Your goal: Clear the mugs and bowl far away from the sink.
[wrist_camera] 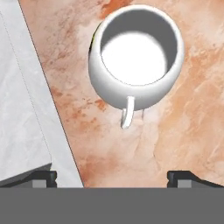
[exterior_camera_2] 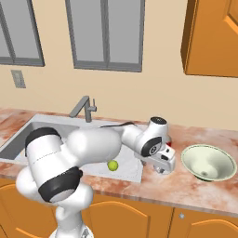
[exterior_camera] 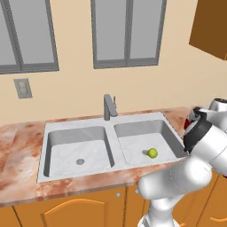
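At the left of the left base view, a mottled pink-orange stone counter [exterior_camera: 17, 150] meets the flat rim of a grey metal sink [exterior_camera: 44, 146] with two rectangular basins and round drains. An upright grey faucet [exterior_camera: 108, 106] stands behind the divider. A small yellow-green ball [exterior_camera: 152, 153] lies in the right basin.

Right of the sink in the right base view, a sliver of a red thing [exterior_camera_2: 168, 139] shows behind the robot's wrist. I cannot tell its shape.

In the hand view, a smooth white mug [wrist_camera: 135, 57] sits upright on bare counter, handle toward the camera, close to the sink's edge. The gripper [wrist_camera: 116, 177] hangs above it with fingers spread wide.

At the far right, a wide, shallow, pale greenish bowl [exterior_camera_2: 218, 162] rests near the counter's front edge.
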Controlling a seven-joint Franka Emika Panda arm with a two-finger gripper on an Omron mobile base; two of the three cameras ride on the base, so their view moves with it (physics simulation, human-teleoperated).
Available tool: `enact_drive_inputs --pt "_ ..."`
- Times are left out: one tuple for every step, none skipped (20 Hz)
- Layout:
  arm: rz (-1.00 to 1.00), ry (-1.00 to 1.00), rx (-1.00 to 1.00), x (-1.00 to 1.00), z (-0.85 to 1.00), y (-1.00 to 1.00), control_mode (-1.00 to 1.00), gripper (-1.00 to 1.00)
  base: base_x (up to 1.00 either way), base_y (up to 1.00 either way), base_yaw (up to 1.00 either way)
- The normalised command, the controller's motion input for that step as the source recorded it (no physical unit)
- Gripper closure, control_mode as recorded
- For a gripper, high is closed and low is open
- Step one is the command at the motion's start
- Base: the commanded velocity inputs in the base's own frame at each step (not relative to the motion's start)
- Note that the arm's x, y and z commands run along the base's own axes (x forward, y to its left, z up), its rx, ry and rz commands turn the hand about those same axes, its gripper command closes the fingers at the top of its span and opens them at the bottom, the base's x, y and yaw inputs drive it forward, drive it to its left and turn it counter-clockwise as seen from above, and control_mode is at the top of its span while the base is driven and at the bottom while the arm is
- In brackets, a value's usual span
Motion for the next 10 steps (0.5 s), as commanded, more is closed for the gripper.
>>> enact_drive_inputs --pt "0.00 0.04 0.07 0.09 -0.24 -0.34 -1.00 -1.00 0.00 0.00 0.00" --pt "0.00 0.03 0.07 0.09 -0.24 -0.31 -1.00 -1.00 0.00 0.00 0.00" --pt "0.00 0.04 0.07 0.09 -0.22 -0.31 -1.00 -1.00 0.00 0.00 0.00" --pt "0.00 0.04 0.09 0.08 -0.21 -0.31 -1.00 -1.00 0.00 0.00 0.00" --pt "0.00 0.05 0.09 0.09 -0.18 -0.24 -1.00 -1.00 0.00 0.00 0.00" --pt "0.00 0.06 0.08 0.12 -0.16 -0.17 -1.00 -1.00 0.00 0.00 0.00" --pt "0.00 0.05 0.06 0.17 -0.14 -0.11 -1.00 -1.00 0.00 0.00 0.00" --pt "0.00 0.05 0.05 0.19 -0.10 -0.04 -1.00 -1.00 0.00 0.00 0.00" --pt "0.00 0.06 0.04 0.18 -0.04 0.00 -1.00 -1.00 0.00 0.00 0.00" --pt "0.00 0.07 0.02 0.14 -0.01 0.00 -1.00 -1.00 0.00 0.00 0.00"
